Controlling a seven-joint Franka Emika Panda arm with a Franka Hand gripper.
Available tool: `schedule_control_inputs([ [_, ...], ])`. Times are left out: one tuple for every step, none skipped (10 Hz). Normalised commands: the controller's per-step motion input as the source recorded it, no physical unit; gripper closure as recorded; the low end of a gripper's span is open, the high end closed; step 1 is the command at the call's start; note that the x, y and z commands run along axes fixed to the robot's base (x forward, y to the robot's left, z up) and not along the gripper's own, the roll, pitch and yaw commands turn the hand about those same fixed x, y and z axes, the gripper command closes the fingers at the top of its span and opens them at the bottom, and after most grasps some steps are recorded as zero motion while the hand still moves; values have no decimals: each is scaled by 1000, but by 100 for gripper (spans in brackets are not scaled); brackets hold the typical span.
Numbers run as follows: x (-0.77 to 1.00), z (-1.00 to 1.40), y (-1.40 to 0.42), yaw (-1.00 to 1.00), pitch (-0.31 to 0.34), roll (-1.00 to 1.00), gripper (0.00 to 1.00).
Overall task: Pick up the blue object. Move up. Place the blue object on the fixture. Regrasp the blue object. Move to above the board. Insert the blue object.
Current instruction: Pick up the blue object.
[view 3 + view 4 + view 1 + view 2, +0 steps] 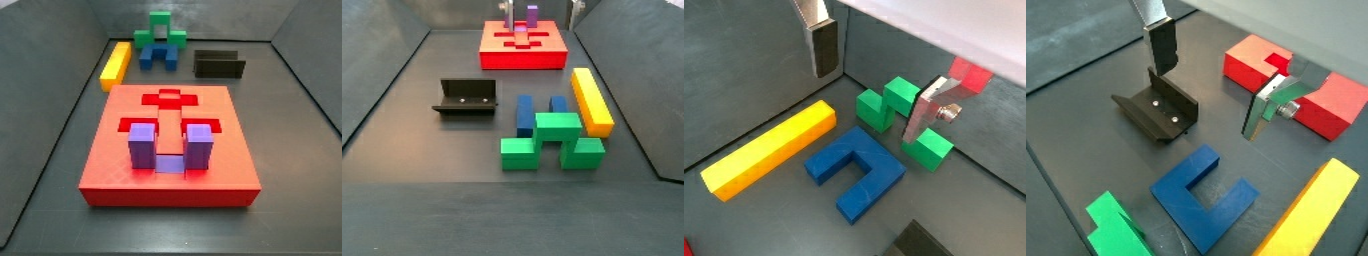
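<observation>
Gripper [1213,75]: jaws released, nothing between them, above the blue block.
Blue block [1203,196]: flat on the floor, between yellow bar [770,149] and fixture [1157,109].

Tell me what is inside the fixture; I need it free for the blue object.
The fixture holds no piece: its floor and back wall show bare, with two screws. The blue object lies on the floor. The open gripper hovers above.
</observation>
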Motion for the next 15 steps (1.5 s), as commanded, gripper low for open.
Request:
schedule_control_inputs([
  [17,0,-20,0,0,0,0],
  [0,0,-57,0,0,14,0],
  [0,-14,417,0,-57,-107,0],
  [0,0,520,-71,-10,-117,0],
  [69,-226,-60,0,0,81,0],
  [337,-251,-531,0,99,233,0],
  [363,-269,-509,0,104,260,0],
  [360,-300,-297,0,91,227,0],
  [226,-331,0,-29,7,140,0],
  [63,-657,0,-134,-16,83,0],
  [0,-817,0,-143,-66,9,0],
  [0,-854,0,-80,-113,0,0],
  [174,-703,0,0,-124,0,0],
  [354,-520,0,0,-120,-3,0],
  [357,-523,0,0,-150,-13,0],
])
